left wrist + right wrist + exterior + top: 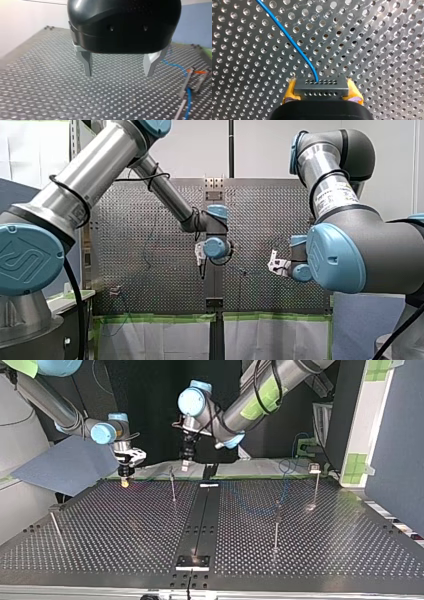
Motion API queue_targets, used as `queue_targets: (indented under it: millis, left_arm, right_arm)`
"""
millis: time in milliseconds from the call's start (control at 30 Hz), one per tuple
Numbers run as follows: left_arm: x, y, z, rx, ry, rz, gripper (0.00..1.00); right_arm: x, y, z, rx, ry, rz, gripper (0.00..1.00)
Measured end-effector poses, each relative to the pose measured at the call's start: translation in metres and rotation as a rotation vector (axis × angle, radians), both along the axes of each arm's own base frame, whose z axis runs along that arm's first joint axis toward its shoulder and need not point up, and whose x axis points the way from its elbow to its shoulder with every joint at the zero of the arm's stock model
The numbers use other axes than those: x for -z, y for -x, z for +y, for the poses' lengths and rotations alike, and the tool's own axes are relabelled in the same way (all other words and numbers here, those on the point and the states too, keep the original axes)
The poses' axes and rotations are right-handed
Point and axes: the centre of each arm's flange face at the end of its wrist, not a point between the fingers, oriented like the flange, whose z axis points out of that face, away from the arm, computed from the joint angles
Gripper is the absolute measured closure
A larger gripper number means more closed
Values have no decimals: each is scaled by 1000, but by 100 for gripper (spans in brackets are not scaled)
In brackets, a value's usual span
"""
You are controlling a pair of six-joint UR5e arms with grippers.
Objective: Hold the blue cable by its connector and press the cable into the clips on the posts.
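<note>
**Connector gripped, cable not yet clipped**

The perforated table (320, 560) carried several thin upright posts (276, 527), set well apart; their clips (314, 467) were too small to read. My left arm (75, 185) reached in over the middle of the far edge; my right arm (360, 250) came in near the far corner at the top view's left.

The left gripper (118, 72) hung above bare table with its metal fingers (86, 63) spread wide and nothing between them. The right gripper (322, 93) was closed on the grey connector (321, 85), its yellow pads (288, 93) pressing the block's two short ends, just above the table.

The blue cable (292, 40) left the connector's face and ran away across the holes in a loose curve; the left wrist view showed more of it beside two posts, off to the side of that gripper; whether it sat in any clip I could not tell.

The cable looked light, thin and limp, so it would likely sag and swing rather than hold a line; the rigid connector seemed the sound place to hold it, flat-sided and unlikely to slip under the pads; the free gripper could pinch the cable close to a post, gently, since a hard tug might strain the wire where it joins the connector.
</note>
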Motion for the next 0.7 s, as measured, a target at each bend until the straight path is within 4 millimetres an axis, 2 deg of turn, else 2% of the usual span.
queue_targets:
  millis: [333,700]
  left_arm:
    - [-31,22,18,-3,90,-62,0]
    - [-49,51,43,-32,112,-54,0]
  right_arm:
    - [0,0,0,0,-1,4,100]
    - [1,0,1,-2,-11,6,100]
